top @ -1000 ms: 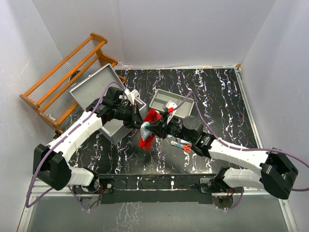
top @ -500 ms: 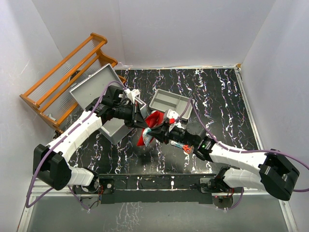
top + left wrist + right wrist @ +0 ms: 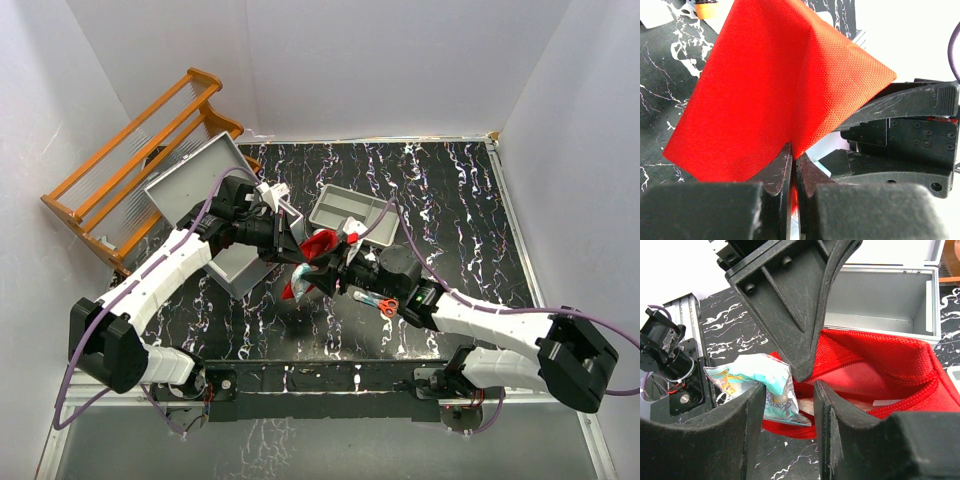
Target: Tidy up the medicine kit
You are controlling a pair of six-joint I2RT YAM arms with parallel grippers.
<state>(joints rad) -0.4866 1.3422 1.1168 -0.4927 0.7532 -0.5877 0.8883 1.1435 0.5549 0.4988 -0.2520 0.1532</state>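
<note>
The medicine kit [image 3: 200, 180] is a grey metal case standing open at the left, its empty inside [image 3: 880, 295] also in the right wrist view. My left gripper [image 3: 293, 247] [image 3: 794, 157] is shut on the upper edge of a red fabric pouch [image 3: 318, 248] [image 3: 765, 90], holding its zipped mouth [image 3: 875, 365] open above the table. My right gripper [image 3: 322, 270] [image 3: 790, 390] is open at the pouch mouth. A teal plastic packet [image 3: 765, 382] lies between its fingers, against the left finger [image 3: 740, 425], partly inside the pouch.
A shallow grey three-compartment tray [image 3: 372, 224] sits behind the right arm. Red-handled scissors [image 3: 386, 306] lie on the black marbled table beside the right arm. A wooden rack [image 3: 130, 160] stands at the far left behind the case lid.
My right gripper has opened at the pouch mouth. The pouch has swung up and its mouth has opened wider. The left gripper still holds it.
</note>
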